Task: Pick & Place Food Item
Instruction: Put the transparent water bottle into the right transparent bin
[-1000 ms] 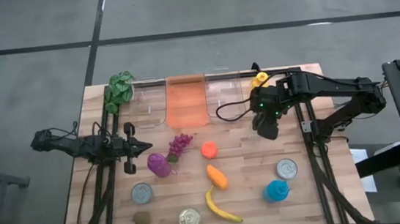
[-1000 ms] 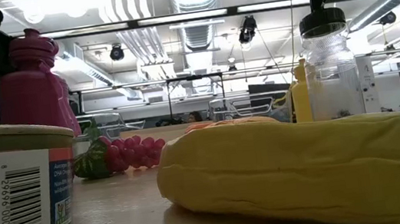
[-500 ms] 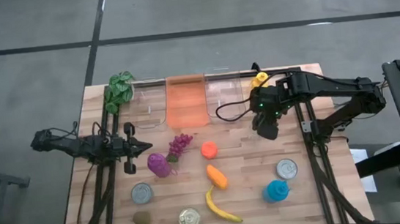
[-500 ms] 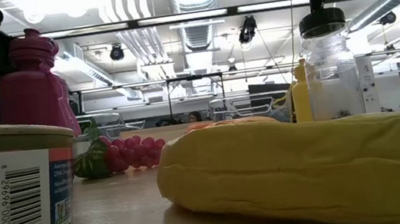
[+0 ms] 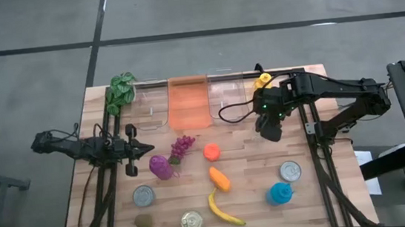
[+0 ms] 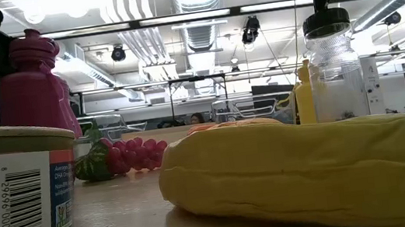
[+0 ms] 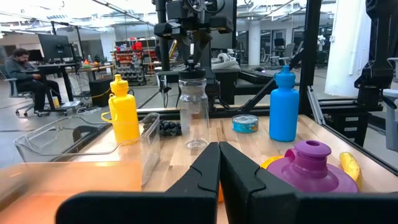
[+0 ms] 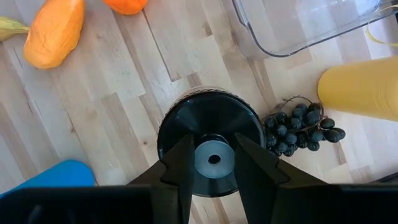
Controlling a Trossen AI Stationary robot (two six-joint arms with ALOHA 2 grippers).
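A clear jar [image 6: 331, 65] with a black lid [image 8: 211, 115] stands on the table's right part, next to black grapes [image 8: 301, 130] and a yellow bottle [image 5: 262, 82]. My right gripper [image 8: 212, 149] hangs straight above the jar [image 7: 193, 115], its fingers closed in on the lid's middle. My left gripper [image 5: 146, 149] is shut and holds nothing; it hovers at the table's left part, just left of a magenta bottle [image 5: 161, 166]. Purple grapes [image 5: 182, 147], an orange ball [image 5: 211, 151], an orange piece [image 5: 219, 177] and a banana [image 5: 223, 210] lie in the middle. My right gripper comes from above, pointing down, onto the jar's lid. Its two fingers [image 8: 180, 162] stand on either side of a small grey knob [image 8: 213, 159] at the lid's centre and seem to pinch it. The jar is upright, with its base [image 7: 196, 144] on the table.
Two clear bins [image 5: 149, 104] and an orange bin [image 5: 189, 103] line the far edge, with a leafy green [image 5: 121, 91] at their left. Three cans [image 5: 144, 196], a blue bottle [image 5: 279, 192] and a brown piece [image 5: 143, 221] stand near the near edge.
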